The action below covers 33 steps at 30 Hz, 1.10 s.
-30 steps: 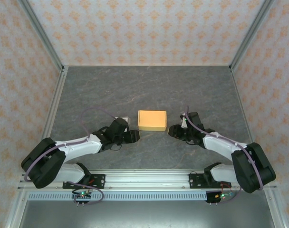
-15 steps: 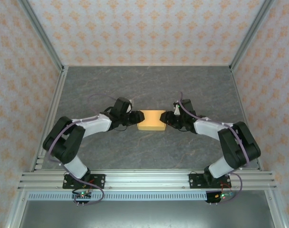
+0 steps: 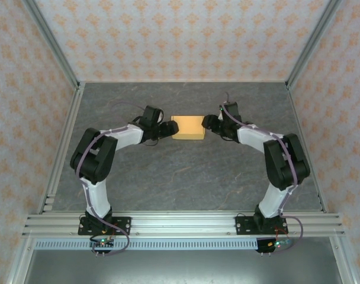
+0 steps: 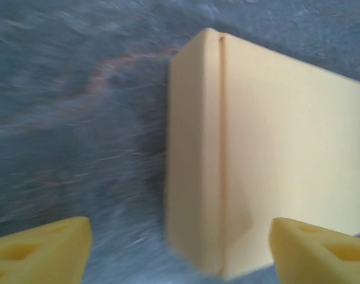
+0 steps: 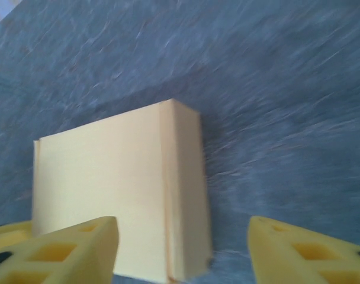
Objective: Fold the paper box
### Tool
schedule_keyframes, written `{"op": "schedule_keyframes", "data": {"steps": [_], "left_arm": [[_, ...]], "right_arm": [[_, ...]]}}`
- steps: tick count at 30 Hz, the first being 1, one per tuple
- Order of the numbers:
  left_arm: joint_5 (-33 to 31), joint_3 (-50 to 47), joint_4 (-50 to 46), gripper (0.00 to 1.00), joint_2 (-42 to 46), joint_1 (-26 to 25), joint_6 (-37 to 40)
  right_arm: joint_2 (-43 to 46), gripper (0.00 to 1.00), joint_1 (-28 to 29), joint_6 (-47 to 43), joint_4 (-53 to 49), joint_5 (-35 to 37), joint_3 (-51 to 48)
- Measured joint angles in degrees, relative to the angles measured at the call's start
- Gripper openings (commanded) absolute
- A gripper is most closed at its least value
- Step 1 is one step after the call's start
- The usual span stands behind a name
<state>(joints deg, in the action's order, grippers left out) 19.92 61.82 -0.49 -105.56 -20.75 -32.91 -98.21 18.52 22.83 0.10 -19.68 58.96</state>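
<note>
Tabletop (image 3: 186, 183) is grey and veined. Farther back, the left gripper (image 3: 169, 129) and right gripper (image 3: 206, 123) face each other, both spread wide and holding nothing. Each is just beside one end of the folded paper box (image 3: 187, 127), which lies flat between them.

Grey stone-look table (image 3: 186, 177); patterned walls (image 3: 186, 35); alu rail (image 3: 186, 222) at front.

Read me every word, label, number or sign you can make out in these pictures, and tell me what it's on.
No text can be read.
The paper box: plain faces, no print, seen from above and from both wrists.
The wallpaper: only a repeated ornament, no letters.
The small circuit boards at the near rail: too small to tell whether they bear any marking.
</note>
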Motion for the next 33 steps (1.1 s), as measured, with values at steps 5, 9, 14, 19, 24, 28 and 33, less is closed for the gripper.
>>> {"op": "schedule_keyframes", "data": {"steps": [5, 9, 14, 19, 24, 28, 33], "left_arm": [[-14.7, -16.9, 1.1, 1.00, 26.1, 0.5, 8.6], [-29.4, -23.0, 4.0, 1.00, 41.7, 1.0, 15.9], [-39.4, -30.3, 12.0, 1.00, 43.8, 5.5, 24.5], [-36.3, -38.3, 22.6, 1.00, 35.7, 13.4, 30.1], [-31.1, -38.5, 31.9, 1.00, 25.3, 17.9, 30.7], [-27.2, -38.5, 36.7, 1.00, 19.7, 18.6, 31.5], [-23.6, -38.4, 39.5, 1.00, 19.5, 18.6, 32.4]], "right_arm": [[19.7, 0.88, -0.1, -9.1, -3.6, 18.4, -8.5], [28.3, 0.99, -0.8, -16.0, 0.9, 34.6, -15.6], [25.2, 0.99, -3.0, -23.2, 11.5, 43.8, -27.2], [19.3, 0.99, -5.4, -28.1, 22.2, 43.3, -33.6], [19.8, 0.99, -11.8, -28.5, 31.4, 36.2, -36.1], [16.6, 0.99, -15.8, -27.4, 41.3, 30.1, -37.3], [10.7, 0.99, -16.0, -26.9, 43.9, 26.0, -37.5]]}}
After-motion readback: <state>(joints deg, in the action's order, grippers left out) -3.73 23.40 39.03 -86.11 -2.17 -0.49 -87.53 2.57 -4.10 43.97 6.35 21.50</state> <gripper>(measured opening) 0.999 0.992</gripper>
